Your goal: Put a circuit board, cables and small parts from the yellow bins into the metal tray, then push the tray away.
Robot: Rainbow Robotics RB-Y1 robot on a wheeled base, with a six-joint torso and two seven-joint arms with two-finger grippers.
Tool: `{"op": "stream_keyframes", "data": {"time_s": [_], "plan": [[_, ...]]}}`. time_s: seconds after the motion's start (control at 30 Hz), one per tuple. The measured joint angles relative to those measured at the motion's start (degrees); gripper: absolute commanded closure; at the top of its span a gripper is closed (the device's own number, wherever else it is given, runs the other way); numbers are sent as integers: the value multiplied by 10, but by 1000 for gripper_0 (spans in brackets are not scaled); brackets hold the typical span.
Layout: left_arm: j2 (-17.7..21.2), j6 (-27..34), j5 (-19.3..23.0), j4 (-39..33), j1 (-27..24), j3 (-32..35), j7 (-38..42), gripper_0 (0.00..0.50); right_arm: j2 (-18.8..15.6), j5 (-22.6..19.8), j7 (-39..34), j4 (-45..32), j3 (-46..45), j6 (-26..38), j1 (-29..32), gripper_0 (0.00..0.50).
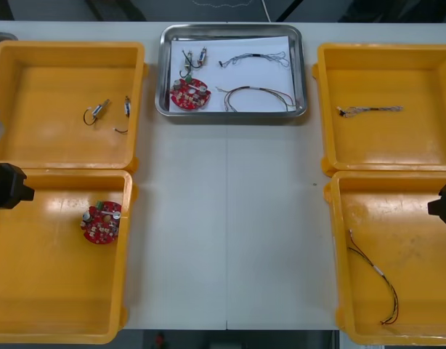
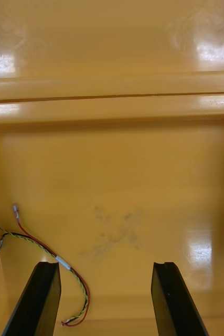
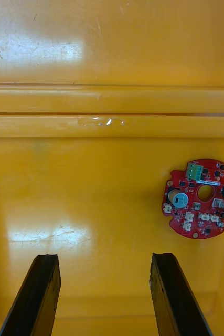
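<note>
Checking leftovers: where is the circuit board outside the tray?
Front view: the circuit board lies alone in the near left yellow bin, toward its inner wall.

no text, label, brand, number or sign can be read anywhere in these views. the round red circuit board (image 3: 202, 198) lying in the near left yellow bin (image 1: 34, 305) carries a small white strip (image 3: 206, 181) just beside its centre hole, but any print on it is too small to make out.
</note>
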Motion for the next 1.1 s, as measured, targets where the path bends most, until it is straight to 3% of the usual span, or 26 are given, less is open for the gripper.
{"op": "stream_keyframes", "data": {"time_s": [1.1], "plan": [[0, 0, 0, 0, 0, 0, 0, 0, 0, -8, -12, 0, 0, 0, 9, 0]]}}
